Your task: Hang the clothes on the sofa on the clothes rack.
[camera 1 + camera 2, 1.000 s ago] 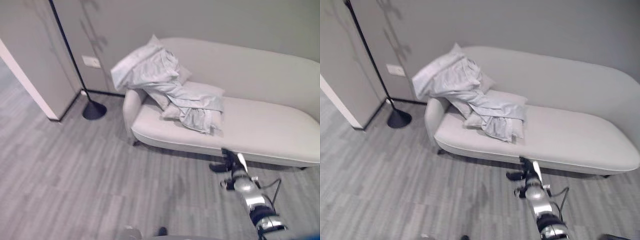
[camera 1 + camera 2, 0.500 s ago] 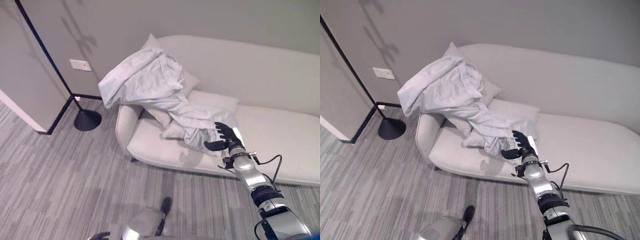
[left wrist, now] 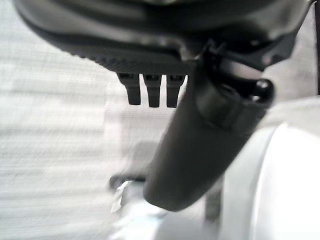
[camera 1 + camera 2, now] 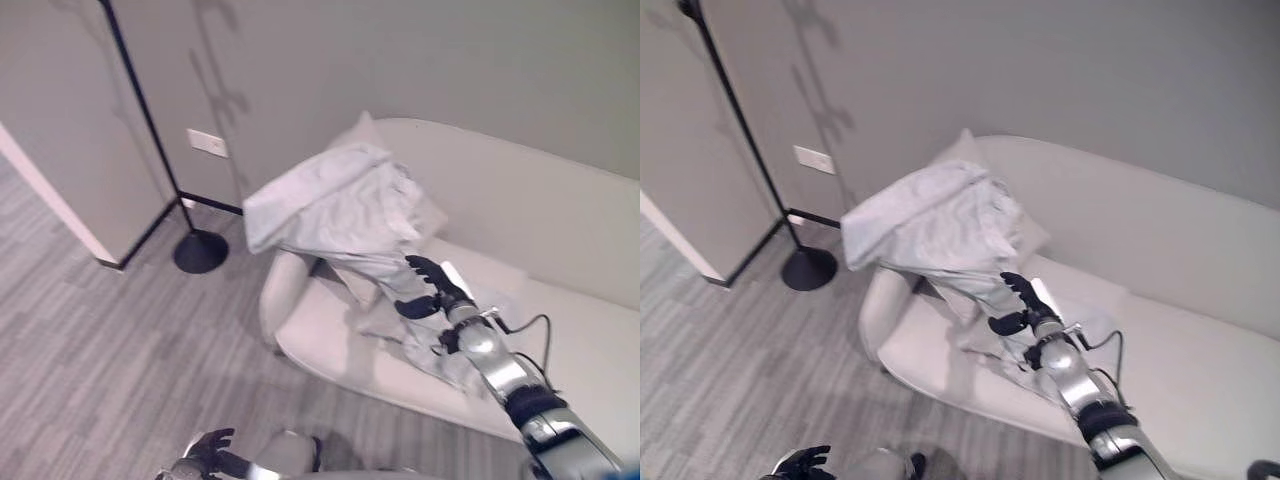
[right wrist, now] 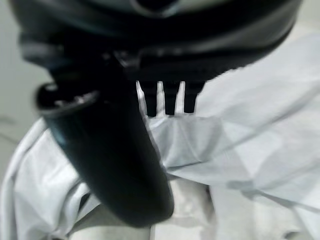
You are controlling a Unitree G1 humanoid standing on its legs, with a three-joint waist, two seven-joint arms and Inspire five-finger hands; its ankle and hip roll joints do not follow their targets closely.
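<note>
We see the left hand [image 4: 208,455], fingers relaxed and holding nothing, low near the floor, well apart from the sofa [image 4: 560,230]. The clothes [image 4: 335,205] are draped over the sofa's arm, trailing toward 5 o'clock. The right hand [image 4: 428,290], fingers spread, is at the trailing fold, the heap toward 10 o'clock.

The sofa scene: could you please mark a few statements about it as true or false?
1. The pale garment is draped over the sofa's arm end. True.
2. The right robot hand grips the garment tightly. False: its fingers are spread open at the cloth.
3. A black stand with a round base stands on the floor beside the sofa. True.
4. The left robot hand rests on the sofa seat. False: it hangs low above the floor.
</note>
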